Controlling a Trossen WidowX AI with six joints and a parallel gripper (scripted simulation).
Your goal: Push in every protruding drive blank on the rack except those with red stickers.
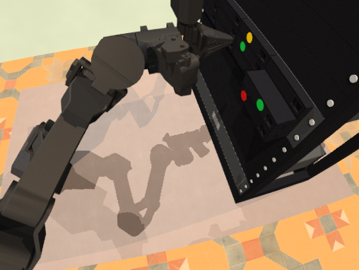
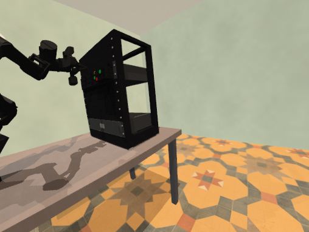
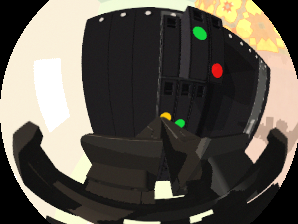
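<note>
The black rack (image 1: 311, 46) (image 2: 121, 91) (image 3: 120, 75) stands upright on the table. A blank with a green sticker (image 1: 260, 104) (image 2: 100, 71) (image 3: 200, 33) sticks out of its front. Directly below it, the blank with the red sticker (image 1: 244, 95) (image 2: 97, 79) (image 3: 217, 70) also appears to stick out. In the neighbouring column, blanks with a yellow sticker (image 1: 249, 37) (image 3: 165, 116) and another green sticker (image 1: 242, 46) (image 3: 180, 123) look about flush. My gripper (image 1: 232, 38) (image 2: 86, 67) (image 3: 160, 120) is shut and empty, its tips close to the front near the yellow sticker; contact is unclear.
The table (image 1: 184, 198) (image 2: 100, 170) carries the rack near its far end. A grey panel (image 1: 220, 131) (image 2: 114, 127) crosses the rack's lower front. The rack's side is an open frame with posts (image 2: 153, 91). The patterned floor (image 2: 243, 182) lies below.
</note>
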